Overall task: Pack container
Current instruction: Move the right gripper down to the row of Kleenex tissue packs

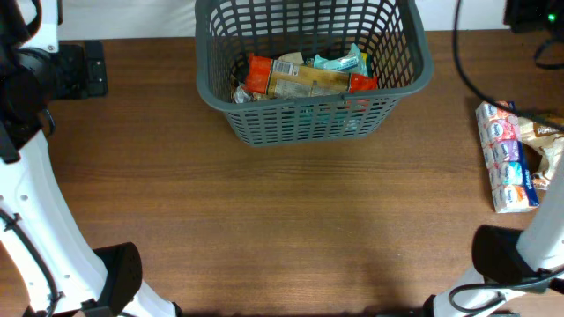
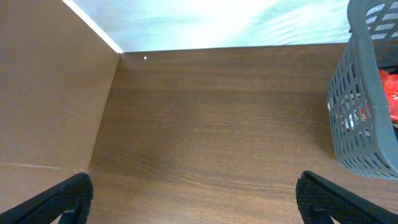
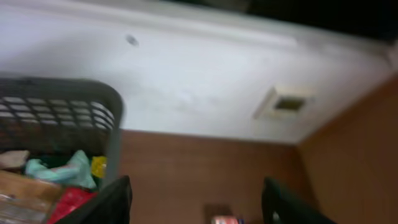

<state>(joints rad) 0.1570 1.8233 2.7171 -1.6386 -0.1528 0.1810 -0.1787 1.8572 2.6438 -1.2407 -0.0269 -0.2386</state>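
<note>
The dark grey lattice basket [image 1: 231,99] stands at the back middle of the table, holding several snack packets, among them a long orange-and-tan one [image 1: 304,79] and a teal one [image 1: 344,62]. The basket also shows at the right edge of the left wrist view [image 2: 360,118] and at the left of the right wrist view [image 3: 62,112]. My left gripper [image 2: 193,199] is open and empty above bare wood, left of the basket. My right gripper [image 3: 199,202] is open and empty, right of the basket. Only the left gripper's fingers show in the overhead view.
A white-and-blue multi-pack of snacks [image 1: 506,157] lies at the right table edge, with tan packets [image 1: 546,145] beside it. A small packet shows between the right fingers [image 3: 225,219]. The arm bases sit at the front corners [image 1: 115,277] [image 1: 502,255]. My black left gripper is back left.
</note>
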